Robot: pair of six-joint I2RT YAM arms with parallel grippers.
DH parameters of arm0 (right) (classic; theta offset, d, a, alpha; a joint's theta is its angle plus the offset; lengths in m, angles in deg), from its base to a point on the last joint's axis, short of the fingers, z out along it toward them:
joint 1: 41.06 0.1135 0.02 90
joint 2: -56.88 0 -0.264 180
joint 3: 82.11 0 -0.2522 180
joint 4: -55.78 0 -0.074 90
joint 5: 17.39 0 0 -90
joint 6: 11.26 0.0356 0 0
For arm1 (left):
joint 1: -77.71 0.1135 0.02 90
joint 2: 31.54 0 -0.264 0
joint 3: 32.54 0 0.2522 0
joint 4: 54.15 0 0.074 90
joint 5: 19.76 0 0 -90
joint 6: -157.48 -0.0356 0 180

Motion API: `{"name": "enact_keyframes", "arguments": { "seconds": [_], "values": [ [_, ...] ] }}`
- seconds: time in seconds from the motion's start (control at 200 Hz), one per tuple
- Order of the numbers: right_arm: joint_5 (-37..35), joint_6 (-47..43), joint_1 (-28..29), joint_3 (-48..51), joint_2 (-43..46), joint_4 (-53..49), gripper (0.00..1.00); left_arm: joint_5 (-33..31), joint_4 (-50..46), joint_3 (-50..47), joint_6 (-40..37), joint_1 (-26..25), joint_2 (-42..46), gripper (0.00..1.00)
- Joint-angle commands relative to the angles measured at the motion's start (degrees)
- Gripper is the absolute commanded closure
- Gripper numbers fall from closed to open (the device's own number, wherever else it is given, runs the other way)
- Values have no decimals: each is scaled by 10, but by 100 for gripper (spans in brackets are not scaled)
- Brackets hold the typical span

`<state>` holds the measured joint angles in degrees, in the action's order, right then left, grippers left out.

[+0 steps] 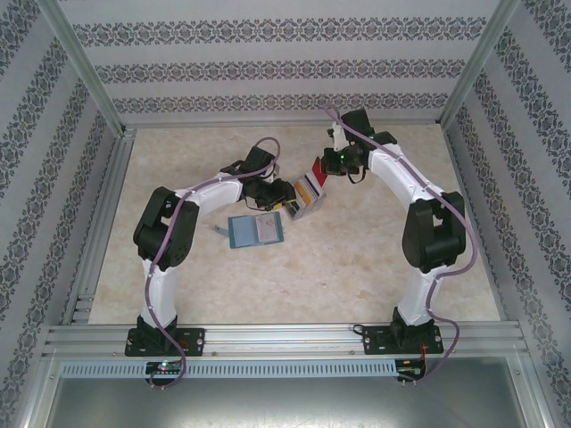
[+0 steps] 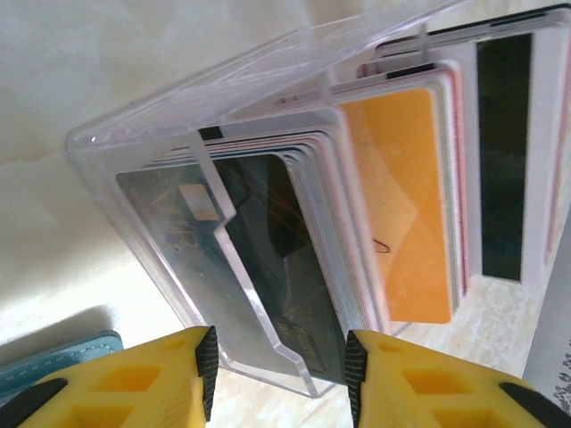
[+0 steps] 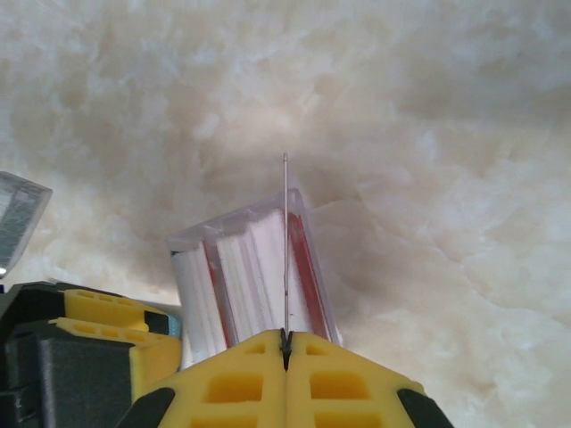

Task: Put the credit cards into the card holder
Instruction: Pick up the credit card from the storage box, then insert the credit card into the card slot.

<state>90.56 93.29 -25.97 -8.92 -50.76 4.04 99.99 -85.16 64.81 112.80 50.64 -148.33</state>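
Clear tray (image 2: 223, 80) holds credit cards (image 2: 406, 205); right gripper (image 3: 285, 343) pinches one; card holder (image 1: 256, 230) beside.

The middle of the beige marbled table (image 1: 375, 267) is crowded. A clear slanted plastic tray (image 2: 134, 169), packed with upright credit cards (image 2: 406, 196), has the part-open left gripper at one corner. The right gripper (image 3: 285, 343) is pinched on one thin card (image 3: 285, 232) directly above it. A teal-blue book-like card holder (image 1: 256, 230) is laid just beside the tray. Open table is found toward the near and far edges, bounded by the aluminium frame (image 1: 103, 205) and patterned walls (image 1: 268, 62).
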Motion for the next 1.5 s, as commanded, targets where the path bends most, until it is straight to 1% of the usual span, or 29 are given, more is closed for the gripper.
{"name": "enact_keyframes", "arguments": {
  "seconds": [0.0, 0.225, 0.41, 0.55, 0.629, 0.859, 1.024, 1.239, 1.324, 1.494],
  "values": [
    [-19, -11, -4, 7, 43, 0, 93, -14, 19, -11, 1, -8, 40, 56],
    [-9, 10, 6, 55, 105, 35, 93, -33, 36, -46, -5, -7, 80, 56],
    [17, 39, 32, 100, 147, 75, 92, -44, 56, -101, -1, -1, 130, 56],
    [38, 67, 61, 141, 168, 123, 92, -20, 64, -147, 16, 14, 166, 56],
    [45, 84, 81, 165, 177, 156, 92, -19, 68, -179, 21, 21, 190, 56],
    [57, 124, 128, 208, 176, 213, 92, -37, 49, -253, 15, 54, 247, 57],
    [54, 139, 151, 232, 171, 237, 92, -39, 39, -287, 17, 78, 276, 57],
    [49, 175, 184, 286, 176, 297, 92, -77, 10, -326, 12, 101, 324, 57],
    [45, 194, 196, 310, 176, 333, 92, -76, 18, -347, 19, 114, 335, 58],
    [75, 262, 202, 358, 165, 429, 92, -70, 33, -374, 30, 132, 335, 58]
  ]
}}
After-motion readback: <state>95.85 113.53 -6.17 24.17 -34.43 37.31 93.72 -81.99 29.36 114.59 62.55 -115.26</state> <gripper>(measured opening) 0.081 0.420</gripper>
